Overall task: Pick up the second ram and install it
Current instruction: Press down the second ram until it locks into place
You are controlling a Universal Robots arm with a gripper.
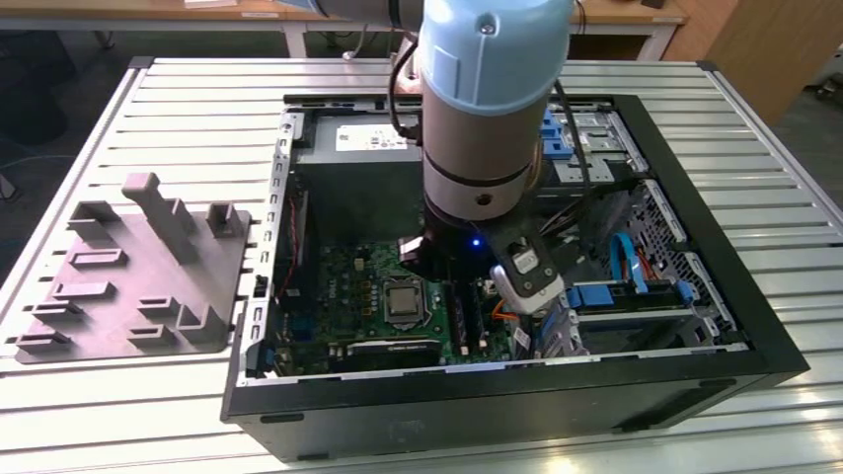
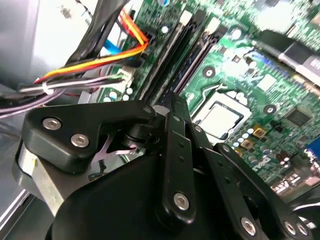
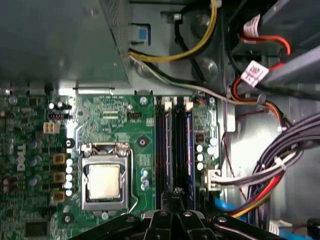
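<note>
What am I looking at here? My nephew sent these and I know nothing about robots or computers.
A robot arm reaches down into an open computer case lying on a slatted metal table. The exterior view looks on from off the arm; both wrist views come from cameras riding on the arm, looking past its black gripper at the green motherboard. Near the gripper you can see the square processor and the long memory slots. A grey plastic tray sits on the table at the exterior view's left. The gripper holds no memory stick.

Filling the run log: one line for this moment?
arm: inside case | gripper: over RAM slots, beside CPU socket | tray: outside case
</note>
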